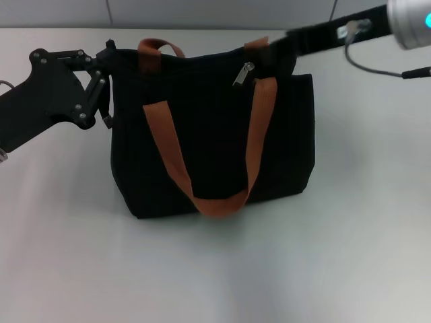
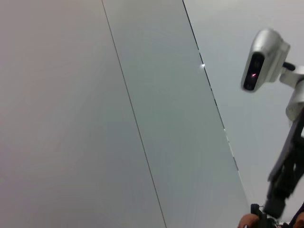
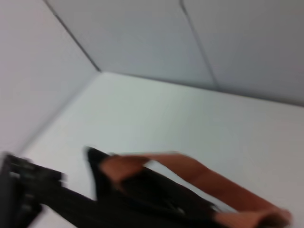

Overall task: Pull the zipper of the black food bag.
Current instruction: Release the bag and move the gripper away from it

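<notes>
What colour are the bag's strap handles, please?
Rust-brown strap handles on the black food bag, clearest in the head view.

Pale wall panels with dark seams, silver camera housing, black arm linkage

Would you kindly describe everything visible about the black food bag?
The black food bag is a boxy, soft-looking fabric tote standing upright on the white table. Two wide rust-brown straps loop over it, the front one hanging down its face. A silver zipper lies at its upper edge. The left gripper meets its left top corner; the right gripper reaches its right top.
</notes>
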Controlling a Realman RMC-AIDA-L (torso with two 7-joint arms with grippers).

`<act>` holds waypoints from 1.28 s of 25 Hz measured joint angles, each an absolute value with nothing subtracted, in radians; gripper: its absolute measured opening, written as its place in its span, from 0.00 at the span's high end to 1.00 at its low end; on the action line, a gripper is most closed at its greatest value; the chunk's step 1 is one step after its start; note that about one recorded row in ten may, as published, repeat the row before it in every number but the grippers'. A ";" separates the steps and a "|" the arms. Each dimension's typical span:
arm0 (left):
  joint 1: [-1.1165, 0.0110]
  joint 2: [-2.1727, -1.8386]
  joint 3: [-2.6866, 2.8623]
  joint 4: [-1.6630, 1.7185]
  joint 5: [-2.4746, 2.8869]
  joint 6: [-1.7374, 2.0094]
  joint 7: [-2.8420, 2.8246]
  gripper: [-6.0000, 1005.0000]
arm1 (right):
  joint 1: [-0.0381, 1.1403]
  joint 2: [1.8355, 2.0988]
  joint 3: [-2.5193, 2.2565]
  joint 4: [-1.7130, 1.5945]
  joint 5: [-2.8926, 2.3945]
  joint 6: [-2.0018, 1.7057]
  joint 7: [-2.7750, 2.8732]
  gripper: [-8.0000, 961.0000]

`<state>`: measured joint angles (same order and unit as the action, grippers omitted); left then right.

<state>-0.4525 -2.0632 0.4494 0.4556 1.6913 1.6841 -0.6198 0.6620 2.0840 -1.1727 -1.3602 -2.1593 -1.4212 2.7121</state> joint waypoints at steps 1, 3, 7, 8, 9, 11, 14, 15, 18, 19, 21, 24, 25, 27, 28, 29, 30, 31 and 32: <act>-0.453 -2.063 0.449 0.456 1.691 1.684 -0.620 0.97 | 0.640 2.084 -1.132 -1.360 -2.100 -1.426 2.660 0.99; -0.453 -2.064 0.449 0.456 1.691 1.683 -0.620 0.97 | 0.609 2.083 -1.086 -1.351 -2.030 -1.428 2.592 0.99; -0.453 -2.065 0.449 0.456 1.692 1.683 -0.628 0.96 | 0.560 2.082 -1.017 -1.310 -1.911 -1.430 2.464 0.89; -0.454 -2.065 0.450 0.456 1.692 1.682 -0.636 0.96 | 0.537 2.079 -0.973 -1.250 -1.826 -1.447 2.368 0.85; -0.454 -2.065 0.450 0.456 1.692 1.682 -0.636 0.95 | 0.537 2.079 -0.973 -1.250 -1.826 -1.447 2.368 0.81; -0.456 -2.065 0.453 0.456 1.692 1.680 -0.648 0.94 | 0.521 2.071 -0.898 -1.128 -1.682 -1.552 2.163 0.73; -0.458 -2.065 0.456 0.456 1.692 1.679 -0.657 0.93 | 0.521 2.053 -0.848 -0.999 -1.592 -1.679 1.968 0.60; -0.459 -2.065 0.456 0.456 1.693 1.678 -0.662 0.93 | 0.524 2.043 -0.833 -0.939 -1.561 -1.737 1.883 0.56; -0.460 -2.066 0.457 0.456 1.697 1.676 -0.675 0.92 | 0.527 2.010 -0.807 -0.749 -1.521 -1.872 1.641 0.43; -0.460 -2.065 0.458 0.456 1.699 1.675 -0.681 0.92 | 0.525 2.007 -0.807 -0.708 -1.521 -1.892 1.571 0.38; -0.460 -2.065 0.466 0.458 1.702 1.671 -0.705 0.91 | 0.499 2.006 -0.816 -0.617 -1.533 -1.948 1.362 0.28; -0.459 -2.063 0.472 0.463 1.703 1.663 -0.749 0.90 | 0.476 2.012 -0.838 -0.602 -1.570 -1.963 1.260 0.25; -0.458 -2.063 0.472 0.463 1.703 1.662 -0.754 0.89 | 0.467 2.017 -0.848 -0.602 -1.603 -1.964 1.217 0.24; -0.454 -2.063 0.473 0.464 1.704 1.658 -0.772 0.89 | 0.451 2.040 -0.855 -0.594 -1.714 -1.950 1.117 0.22; -0.452 -2.063 0.473 0.464 1.704 1.657 -0.779 0.88 | 0.451 2.040 -0.855 -0.594 -1.714 -1.950 1.117 0.21; -0.449 -2.063 0.473 0.464 1.704 1.656 -0.787 0.88 | 0.445 2.051 -0.853 -0.590 -1.757 -1.942 1.080 0.20; -0.446 -2.063 0.473 0.464 1.704 1.654 -0.792 0.88 | 0.439 2.059 -0.851 -0.588 -1.785 -1.926 1.059 0.18; -0.439 -2.063 0.469 0.464 1.704 1.645 -0.804 0.87 | 0.427 2.072 -0.851 -0.587 -1.812 -1.894 1.034 0.17; -0.439 -2.063 0.469 0.464 1.704 1.645 -0.804 0.87 | 0.427 2.072 -0.851 -0.587 -1.812 -1.894 1.034 0.16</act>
